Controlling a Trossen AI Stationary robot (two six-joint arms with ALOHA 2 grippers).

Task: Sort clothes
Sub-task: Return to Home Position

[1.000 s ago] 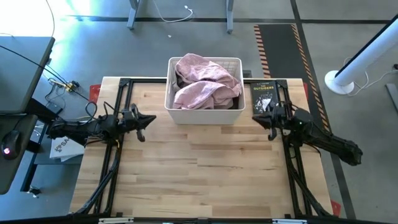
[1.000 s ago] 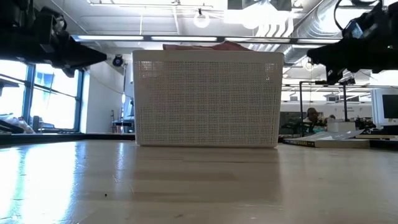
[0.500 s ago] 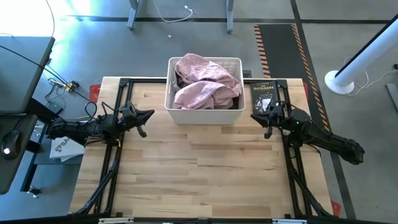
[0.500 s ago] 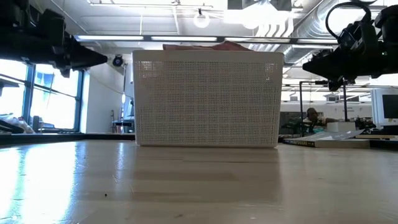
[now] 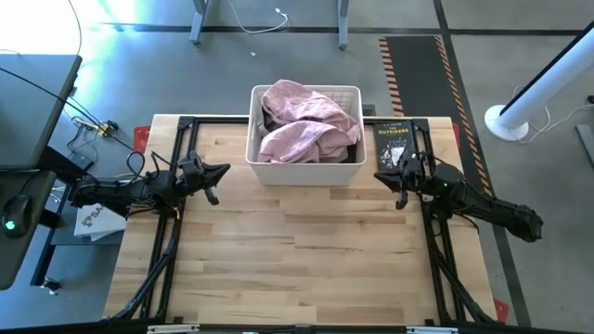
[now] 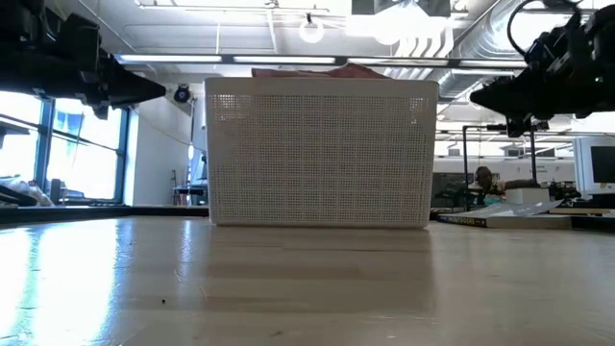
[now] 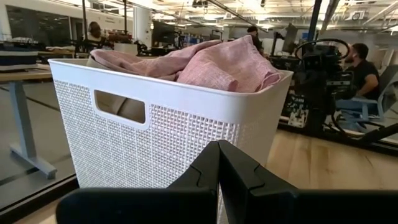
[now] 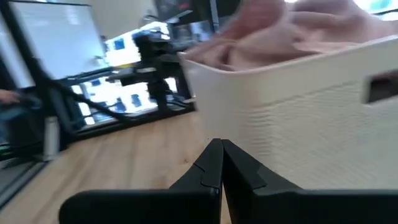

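Note:
A pale pink garment (image 5: 302, 121) lies heaped on top in the white plastic basket (image 5: 306, 169) at the table's far middle; it also shows in the left wrist view (image 7: 211, 65) and the right wrist view (image 8: 292, 31). The other clothes are hidden. My left gripper (image 5: 223, 171) hovers shut and empty left of the basket, above the table. My right gripper (image 5: 379, 174) hovers shut and empty right of the basket. In each wrist view the shut fingertips (image 7: 219, 149) (image 8: 216, 148) point at the basket's side wall.
A small black book (image 5: 393, 144) lies on the table right of the basket, beside my right arm. The wooden tabletop (image 5: 297, 250) spreads in front of the basket. People sit in the room beyond the table (image 7: 364, 68).
My right gripper has sunk a little and is still moving. My left gripper has moved slightly toward the basket. The basket and the pink garment have stayed where they were.

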